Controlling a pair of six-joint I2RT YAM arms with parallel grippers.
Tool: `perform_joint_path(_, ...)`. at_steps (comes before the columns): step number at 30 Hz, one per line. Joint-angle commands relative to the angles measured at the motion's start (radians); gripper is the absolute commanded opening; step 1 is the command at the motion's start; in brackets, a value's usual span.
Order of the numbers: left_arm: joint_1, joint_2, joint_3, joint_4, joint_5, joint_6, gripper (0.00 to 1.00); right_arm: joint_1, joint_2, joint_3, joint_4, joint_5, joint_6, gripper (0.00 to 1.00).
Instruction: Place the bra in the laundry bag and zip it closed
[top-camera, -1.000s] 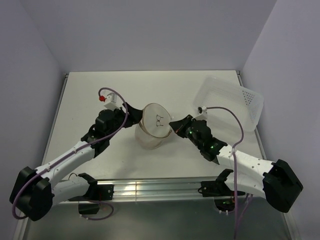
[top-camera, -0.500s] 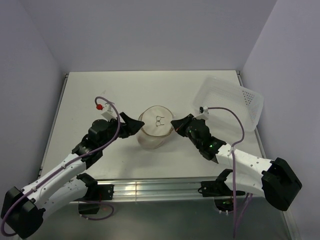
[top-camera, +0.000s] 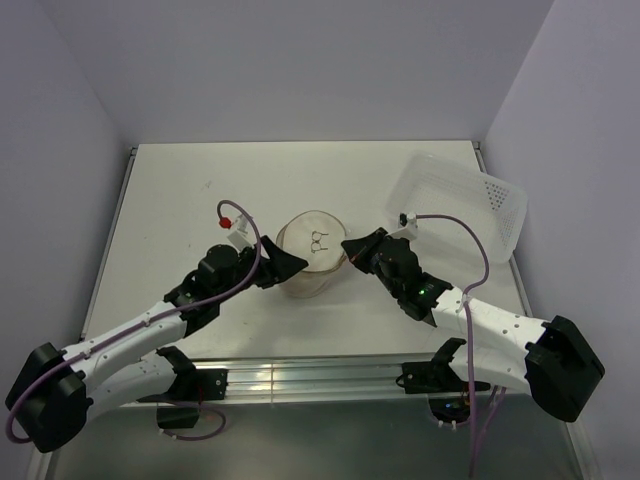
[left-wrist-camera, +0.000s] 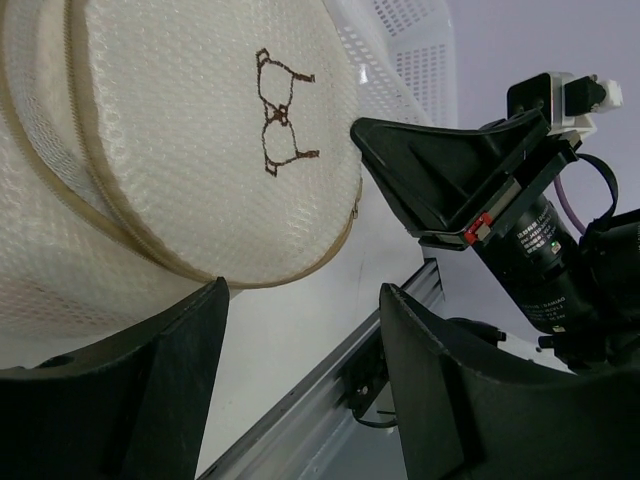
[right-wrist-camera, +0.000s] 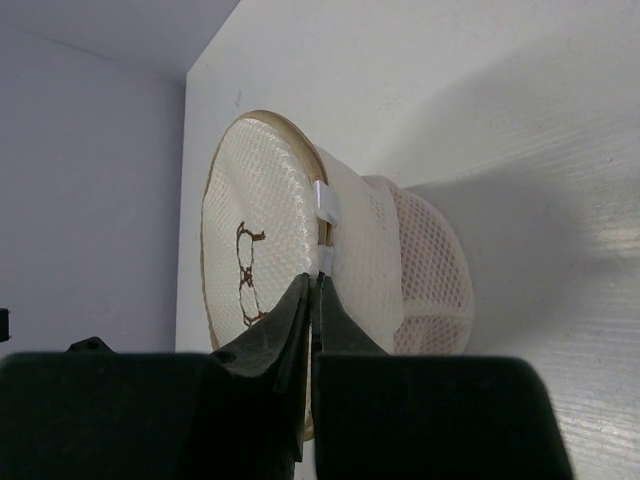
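The laundry bag (top-camera: 305, 272) is a small whitish mesh cylinder in the middle of the table. Its round lid (top-camera: 318, 236) bears a dark bra outline. A pinkish tint shows through the mesh wall (right-wrist-camera: 432, 270); the bra itself is not plainly visible. My right gripper (top-camera: 347, 250) is at the bag's right rim. In the right wrist view it (right-wrist-camera: 318, 284) is shut on the zip pull, just below a white tab (right-wrist-camera: 326, 202). My left gripper (top-camera: 291, 265) is open and empty, up by the lid at the bag's front left. The bag (left-wrist-camera: 180, 150) fills the left wrist view above the open gripper (left-wrist-camera: 300, 385).
A clear perforated plastic bin (top-camera: 462, 205) lies at the back right, just behind the right arm; it also shows in the left wrist view (left-wrist-camera: 405, 50). The metal rail (top-camera: 320, 378) runs along the table's near edge. Grey walls enclose the table on three sides.
My left gripper has moved from the bag's back left towards the front and right, and now sits up beside the bag's lid. The bag's lid has tilted a little. The right gripper has hardly moved.
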Motion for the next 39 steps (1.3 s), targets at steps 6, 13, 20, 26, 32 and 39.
perform_joint_path(6,-0.029,0.059,-0.033,0.150,-0.035,-0.068,0.64,0.012,-0.026,0.017,0.060,0.013,0.025,0.00)
perform_joint_path(13,-0.055,0.120,-0.041,0.181,-0.064,-0.086,0.64,0.012,-0.046,0.003,0.066,0.022,0.022,0.00)
perform_joint_path(20,-0.063,0.166,-0.042,0.209,-0.048,-0.103,0.69,0.010,-0.046,-0.003,0.063,0.034,0.021,0.00)
perform_joint_path(26,-0.065,0.117,-0.059,0.174,-0.080,-0.099,0.70,0.006,-0.065,-0.006,0.056,0.038,0.015,0.00)
perform_joint_path(32,-0.065,0.091,-0.062,0.151,-0.103,-0.096,0.70,0.001,-0.082,-0.006,0.053,0.031,0.008,0.00)
perform_joint_path(39,-0.063,0.140,-0.035,0.238,-0.106,-0.077,0.65,0.013,-0.048,-0.018,0.106,-0.025,0.033,0.00)
